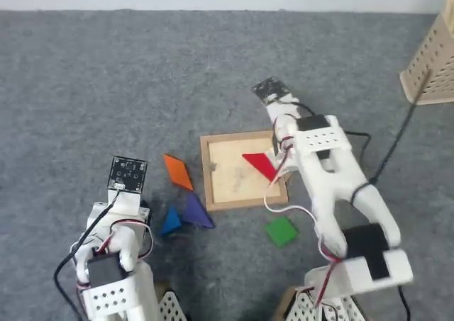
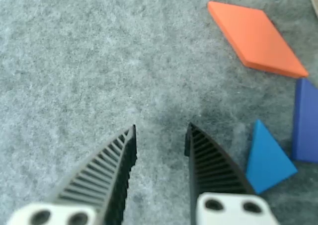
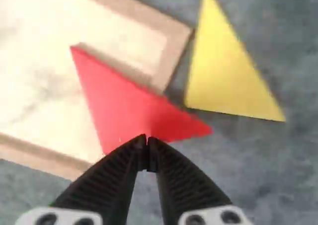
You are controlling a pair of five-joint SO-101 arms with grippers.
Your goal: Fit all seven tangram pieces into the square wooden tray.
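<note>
right gripper (image 3: pixel 147 141): clenched on red triangle (image 3: pixel 124 106), which lies across tray (image 1: pixel 206 172) rim at 3 o'clock | left gripper (image 2: pixel 161 130): released, over carpet (image 2: pixel 74 61), at tray's 8 o'clock | green square (image 1: pixel 281 231): at tray's 5 o'clock

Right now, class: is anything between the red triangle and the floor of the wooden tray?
No other piece is. The red triangle, in the right gripper, crosses the rim of the tray, and the floor beyond it is bare. The yellow triangle lies outside.

A red triangle (image 1: pixel 259 165) is at the right side of the wooden tray (image 1: pixel 204 172), green square (image 1: pixel 281 231) outside.
</note>
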